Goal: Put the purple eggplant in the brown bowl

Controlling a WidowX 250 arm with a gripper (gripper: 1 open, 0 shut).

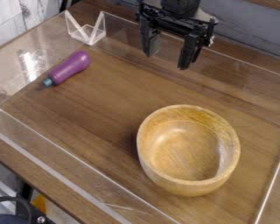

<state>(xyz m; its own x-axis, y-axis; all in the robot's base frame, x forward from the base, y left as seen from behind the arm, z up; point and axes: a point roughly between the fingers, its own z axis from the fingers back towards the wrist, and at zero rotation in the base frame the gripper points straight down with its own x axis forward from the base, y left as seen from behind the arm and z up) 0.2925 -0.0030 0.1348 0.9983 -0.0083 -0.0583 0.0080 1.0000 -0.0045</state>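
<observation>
The purple eggplant (pixel 67 68) lies on the wooden tabletop at the left, its teal stem end pointing toward the near left. The brown bowl (pixel 188 148) sits upright on the table at the lower right, with nothing inside. My black gripper (pixel 168 51) hangs at the top centre, pointing down, its fingers spread open with nothing between them. It is well to the right of the eggplant and beyond the bowl.
Clear plastic walls (pixel 60 166) fence the table on the near and left sides. A small clear stand (pixel 87 28) sits at the back left, beside the eggplant. A white tiled wall runs along the upper left.
</observation>
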